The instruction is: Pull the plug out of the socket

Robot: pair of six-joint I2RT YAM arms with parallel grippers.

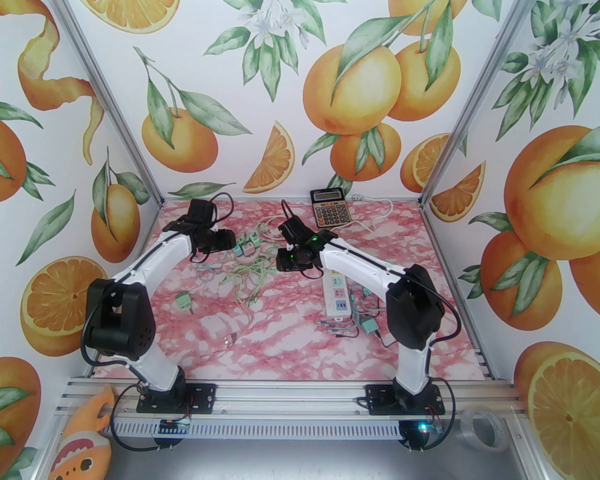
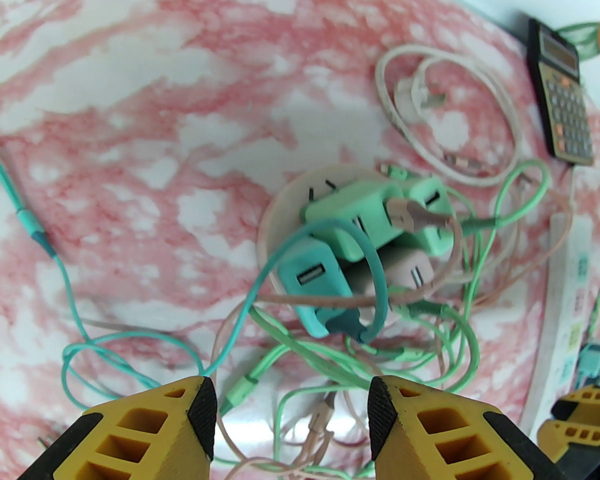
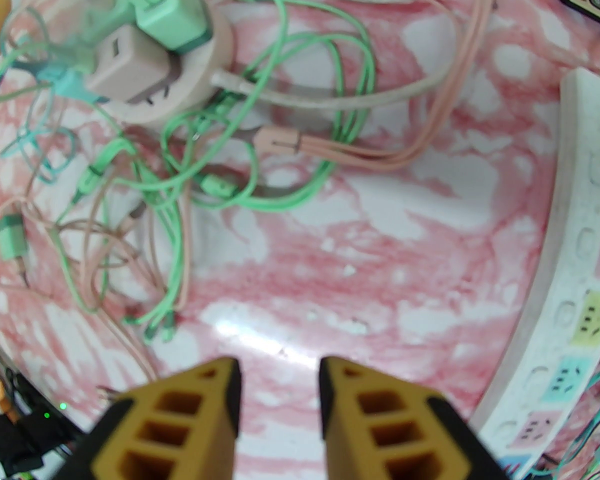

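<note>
A round pinkish socket (image 2: 280,203) lies on the marble-patterned table among tangled cables. Several plugs sit in it: a teal USB plug (image 2: 310,278), green ones (image 2: 350,213) and a pink one (image 2: 410,273). My left gripper (image 2: 292,413) hovers just short of the teal plug, open, with only cables showing between its yellow fingers (image 2: 150,428). From above, the left gripper (image 1: 231,242) is right beside the plug cluster (image 1: 247,244). The right wrist view has the socket (image 3: 215,63) at top left with a pink plug (image 3: 125,63) and a green plug (image 3: 170,13). My right gripper (image 3: 280,393) stands open over bare table, well short of them.
A white power strip (image 1: 337,293) lies under the right arm, with a calculator (image 1: 328,207) at the back. Green, pink and teal cables (image 1: 245,273) sprawl over the table's middle. A loose green plug (image 1: 183,300) sits front left, and a teal one (image 1: 367,325) is near the strip.
</note>
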